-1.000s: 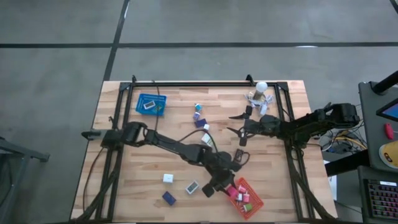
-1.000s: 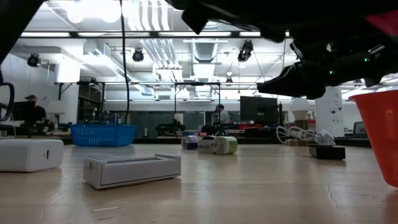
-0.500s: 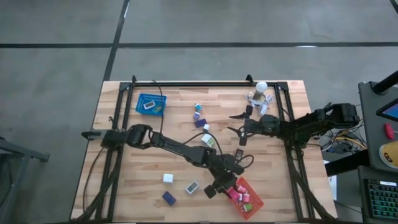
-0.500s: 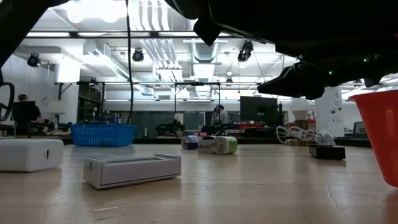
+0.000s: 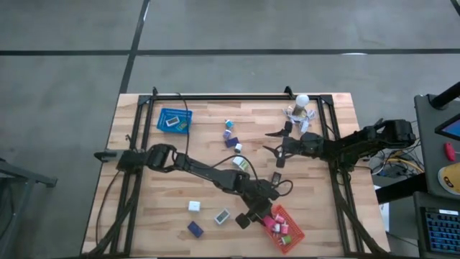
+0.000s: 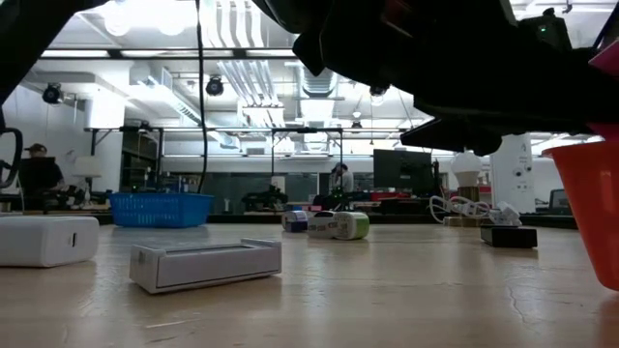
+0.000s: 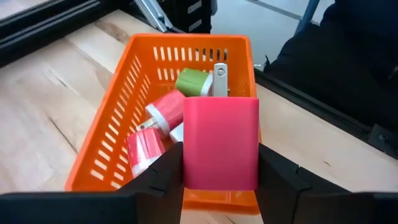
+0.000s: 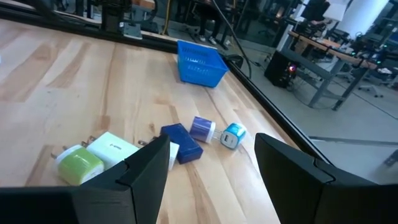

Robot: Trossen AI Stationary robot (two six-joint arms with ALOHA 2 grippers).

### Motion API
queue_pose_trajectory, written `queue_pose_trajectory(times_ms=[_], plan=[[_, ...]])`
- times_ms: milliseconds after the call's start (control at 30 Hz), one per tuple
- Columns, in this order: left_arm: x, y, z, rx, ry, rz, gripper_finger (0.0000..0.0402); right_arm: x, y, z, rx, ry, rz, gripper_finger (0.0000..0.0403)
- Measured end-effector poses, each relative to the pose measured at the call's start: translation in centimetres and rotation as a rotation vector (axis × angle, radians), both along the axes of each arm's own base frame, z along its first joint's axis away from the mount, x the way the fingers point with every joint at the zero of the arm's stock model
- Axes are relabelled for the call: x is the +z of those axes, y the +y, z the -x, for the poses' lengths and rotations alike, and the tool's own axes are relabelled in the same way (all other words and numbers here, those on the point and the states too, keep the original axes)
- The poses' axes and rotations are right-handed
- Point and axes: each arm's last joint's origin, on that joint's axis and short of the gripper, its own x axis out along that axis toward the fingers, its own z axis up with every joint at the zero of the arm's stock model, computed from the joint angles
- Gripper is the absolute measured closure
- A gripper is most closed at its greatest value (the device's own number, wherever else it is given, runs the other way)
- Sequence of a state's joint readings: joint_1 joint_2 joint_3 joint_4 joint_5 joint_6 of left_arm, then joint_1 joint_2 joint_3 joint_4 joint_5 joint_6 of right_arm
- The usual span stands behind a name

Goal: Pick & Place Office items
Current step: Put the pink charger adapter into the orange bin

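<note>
Pink block (image 7: 220,143) clamped between left gripper (image 7: 221,177) fingers, above orange basket (image 7: 118,134).

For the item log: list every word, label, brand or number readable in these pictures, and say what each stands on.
No text can be read in any view.
White box beside the green block: a faint grey mark on top, too blurred to read.
Pink block in the left gripper over the orange basket: plain face, no print.
Blue basket: no label visible.
</note>
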State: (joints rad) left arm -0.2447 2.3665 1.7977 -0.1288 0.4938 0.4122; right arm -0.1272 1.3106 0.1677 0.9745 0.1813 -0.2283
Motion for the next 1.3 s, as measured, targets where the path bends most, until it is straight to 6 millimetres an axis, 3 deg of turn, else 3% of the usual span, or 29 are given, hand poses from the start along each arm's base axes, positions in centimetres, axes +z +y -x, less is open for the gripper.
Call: queue_pose_trajectory(times_ms=[1100, 1300], plan=[[-0.02, 0.02, 0.00, -0.001, -0.002, -0.003, 0.0257, 0.05, -0.02, -0.04, -0.003, 0.000, 0.004, 0.0172], [-0.02, 0.01, 0.01, -0.008, -0.006, -0.004, 0.0195, 0.04, -0.02, -0.04, -0.003, 0.000, 0.004, 0.0172]])
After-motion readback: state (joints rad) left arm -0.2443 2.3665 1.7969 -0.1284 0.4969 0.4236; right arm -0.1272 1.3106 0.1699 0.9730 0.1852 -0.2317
